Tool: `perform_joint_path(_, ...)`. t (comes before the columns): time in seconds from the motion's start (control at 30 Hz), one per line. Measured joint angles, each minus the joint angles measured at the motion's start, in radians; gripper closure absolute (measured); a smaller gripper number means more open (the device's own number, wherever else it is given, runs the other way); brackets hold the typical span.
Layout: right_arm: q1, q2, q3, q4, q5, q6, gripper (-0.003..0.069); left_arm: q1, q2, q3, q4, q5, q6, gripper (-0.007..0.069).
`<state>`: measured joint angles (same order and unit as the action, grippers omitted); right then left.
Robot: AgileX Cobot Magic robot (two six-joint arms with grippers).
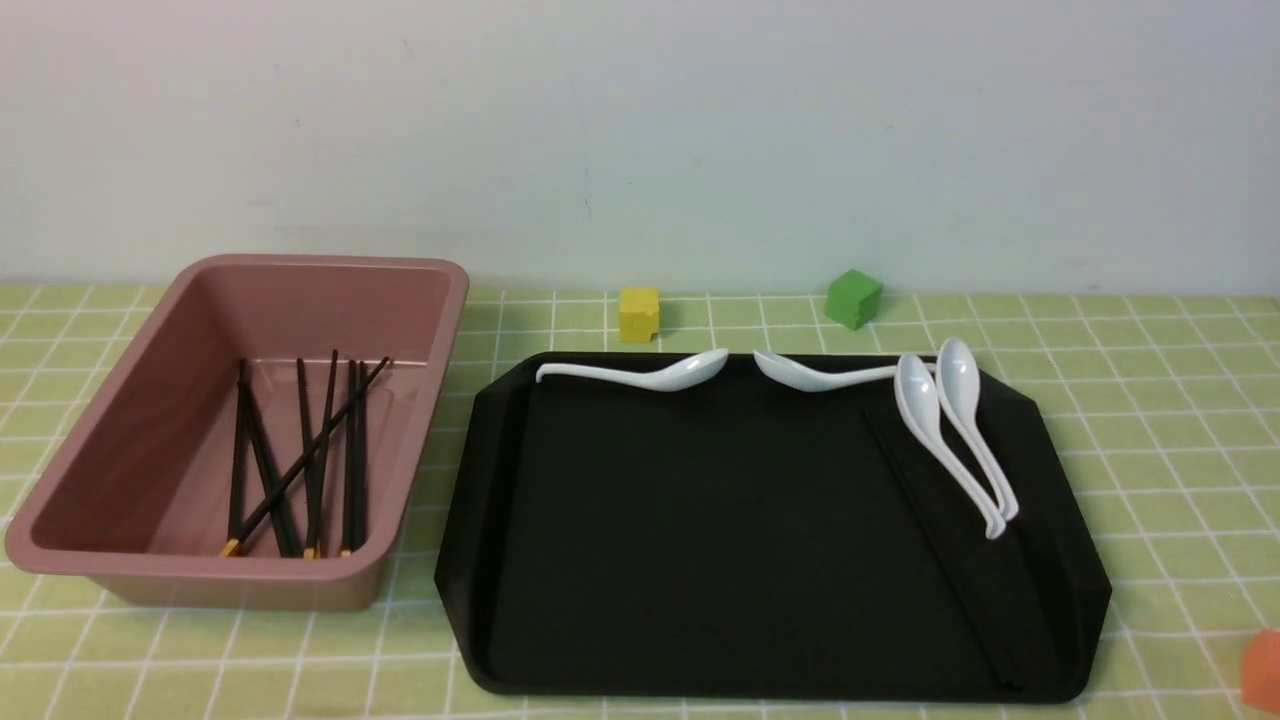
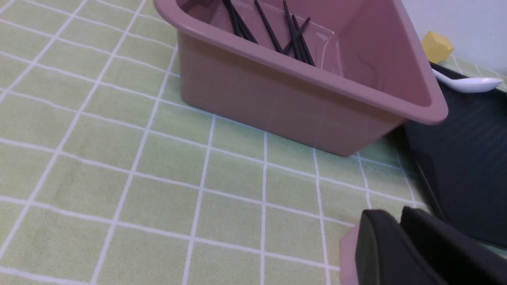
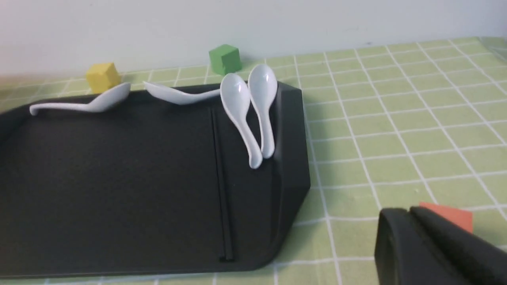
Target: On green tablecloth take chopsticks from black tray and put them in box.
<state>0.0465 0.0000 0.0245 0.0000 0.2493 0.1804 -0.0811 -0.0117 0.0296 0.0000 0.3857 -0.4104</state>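
The green tablecloth is covering the whole desk. The black tray is sitting toward the near right corner. The box is standing by the left edge, already holding several chopsticks. One last pair is lying along the tray's right side, just beside two white spoons. The right gripper and left gripper are both showing fingers pressed together, gripping nothing. The right one is probably needing to spread, descend mid-pair clear of the spoons, and pinch both sticks together.
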Motion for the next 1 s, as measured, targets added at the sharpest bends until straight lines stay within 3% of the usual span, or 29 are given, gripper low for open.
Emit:
perform_joint_path(0.27, 0.0, -0.01, -0.005, -0.023, 0.114, 0.004, 0.0601, 0.0, 0.0, 0.0, 0.0, 0.0, 0.0, 0.0533)
perform_joint_path(1.0, 0.0, -0.01, -0.008, -0.024, 0.127, 0.007, 0.0569, 0.0, 0.0, 0.0, 0.0, 0.0, 0.0, 0.0514)
